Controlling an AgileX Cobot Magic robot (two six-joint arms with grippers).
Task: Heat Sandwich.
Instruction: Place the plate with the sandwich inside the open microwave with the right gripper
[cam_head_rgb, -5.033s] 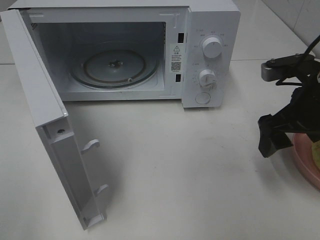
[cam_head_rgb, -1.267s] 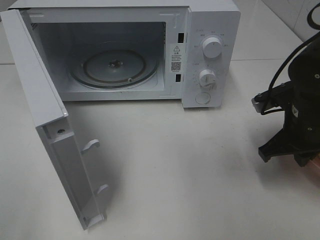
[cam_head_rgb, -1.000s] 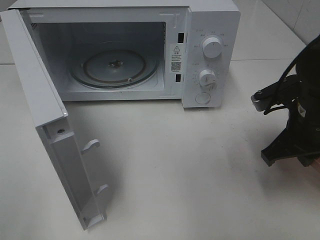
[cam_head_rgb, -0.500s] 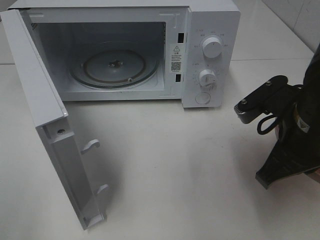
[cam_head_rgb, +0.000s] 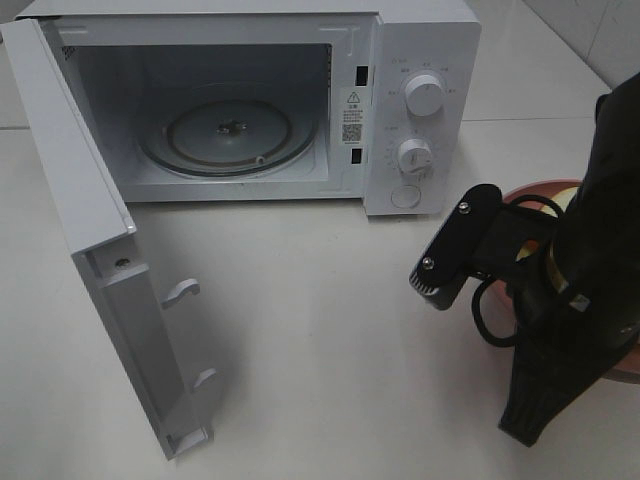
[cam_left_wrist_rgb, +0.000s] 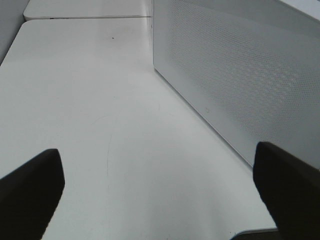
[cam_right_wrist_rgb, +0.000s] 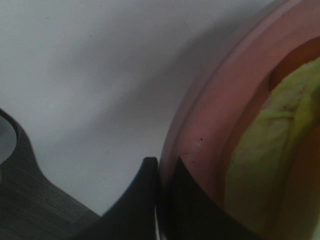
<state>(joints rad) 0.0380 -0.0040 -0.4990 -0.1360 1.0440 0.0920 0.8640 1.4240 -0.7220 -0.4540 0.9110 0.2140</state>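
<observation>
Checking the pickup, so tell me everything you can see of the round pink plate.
The round pink plate has a raised rim. The black right arm hides most of it in the high view, right of the white microwave. The right gripper is shut on its rim. The sandwich, showing pale yellow-green filling, lies in it.

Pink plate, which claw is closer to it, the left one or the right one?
Right. The right claw is pinched shut on the pink plate at its rim. The left claw hangs open beside the white microwave, with no plate in its view.
</observation>
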